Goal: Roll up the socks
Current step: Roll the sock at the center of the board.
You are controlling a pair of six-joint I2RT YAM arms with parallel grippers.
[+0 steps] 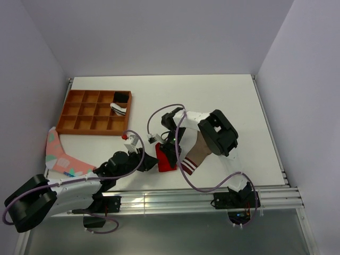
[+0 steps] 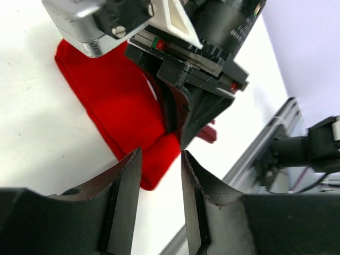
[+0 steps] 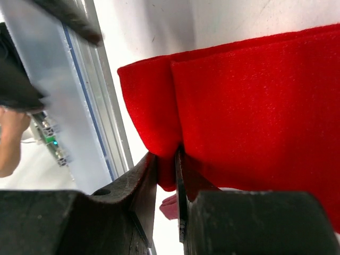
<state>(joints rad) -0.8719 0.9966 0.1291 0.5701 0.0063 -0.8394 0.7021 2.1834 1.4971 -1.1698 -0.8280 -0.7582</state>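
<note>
The red sock (image 1: 166, 159), just left of the tan-brown sock (image 1: 197, 152) by the table's (image 1: 223, 95) near edge, is pinched at its fold by the right gripper (image 3: 166, 155). The spread left gripper (image 2: 161, 153) is best closed on its corner.

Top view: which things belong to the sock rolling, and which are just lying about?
Job in hand: red sock; tan sock with a striped cuff; right gripper, shut on the red sock; left gripper, open at the red sock's corner.
Lying about: pink patterned sock; brown divided tray; black-and-white bundle in one tray compartment.
</note>
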